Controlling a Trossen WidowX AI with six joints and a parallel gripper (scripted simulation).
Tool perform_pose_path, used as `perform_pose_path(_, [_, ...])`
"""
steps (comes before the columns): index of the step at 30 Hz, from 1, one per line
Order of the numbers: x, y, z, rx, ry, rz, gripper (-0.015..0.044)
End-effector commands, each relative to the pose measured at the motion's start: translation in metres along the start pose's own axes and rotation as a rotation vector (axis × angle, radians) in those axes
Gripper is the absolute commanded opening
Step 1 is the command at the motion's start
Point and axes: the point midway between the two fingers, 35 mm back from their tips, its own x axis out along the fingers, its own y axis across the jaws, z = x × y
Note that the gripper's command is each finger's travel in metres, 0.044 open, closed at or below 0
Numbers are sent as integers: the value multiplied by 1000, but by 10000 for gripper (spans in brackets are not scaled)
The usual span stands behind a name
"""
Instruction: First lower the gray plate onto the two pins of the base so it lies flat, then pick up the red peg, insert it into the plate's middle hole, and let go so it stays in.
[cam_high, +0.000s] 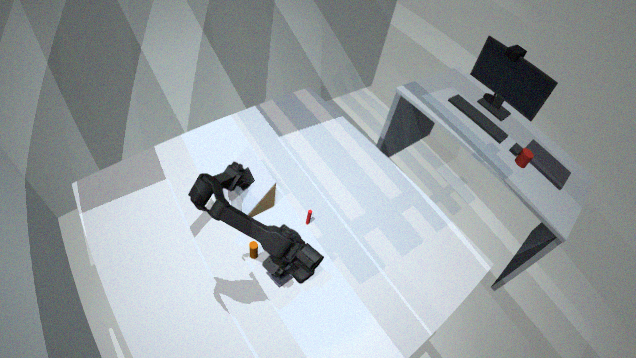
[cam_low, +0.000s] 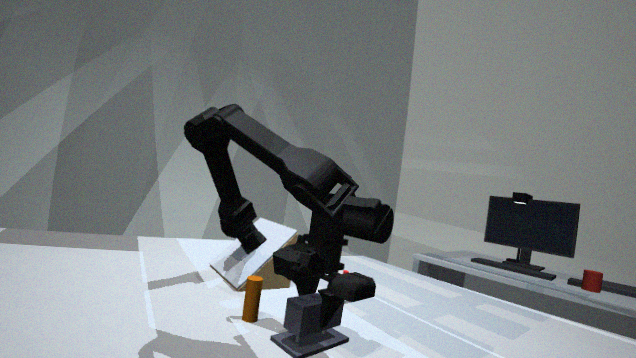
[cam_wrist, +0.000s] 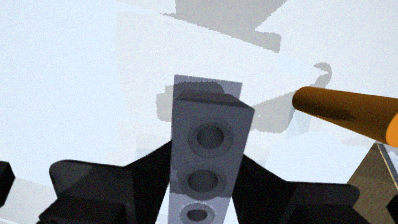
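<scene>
The gripper (cam_low: 320, 305) (cam_wrist: 202, 175) is shut on the gray plate (cam_low: 300, 317) (cam_wrist: 185, 150), a thick block with holes, its fingers on both sides. The plate is down on the dark base (cam_low: 320, 345) (cam_wrist: 232, 89), with no gap seen between them in the exterior view. I cannot tell whether the pin tips are in the holes; the plate hides them in the wrist view. The red peg (cam_high: 309, 217) (cam_low: 346, 272) stands upright on the table behind the arm, largely hidden in the exterior view and not seen in the wrist view.
An orange cylinder (cam_high: 253, 250) (cam_low: 252, 299) (cam_wrist: 345, 112) stands close to the base. A wedge with a brown side (cam_high: 265, 202) (cam_low: 280, 277) (cam_wrist: 372, 170) and a pale sloping top stands beyond it. A separate desk with a monitor (cam_high: 515, 75) (cam_low: 532, 225) and a red mug (cam_high: 524, 158) (cam_low: 592, 281) is farther off.
</scene>
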Motion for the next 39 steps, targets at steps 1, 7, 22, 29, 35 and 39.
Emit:
perform_pose_path(1, [6,0,-1,-6,-6,-1,0])
perform_pose_path(7, [14,0,0,-6,-6,-1,0])
perform_pose_path(22, [11,0,0,1,-1,-1,210])
perform_pose_path(29, [11,0,0,1,-1,-1,394])
perform_pose_path(35, [8,0,0,0,0,-1,440])
perform_pose_path(39, [-47,6,-2,-4,5,0,440])
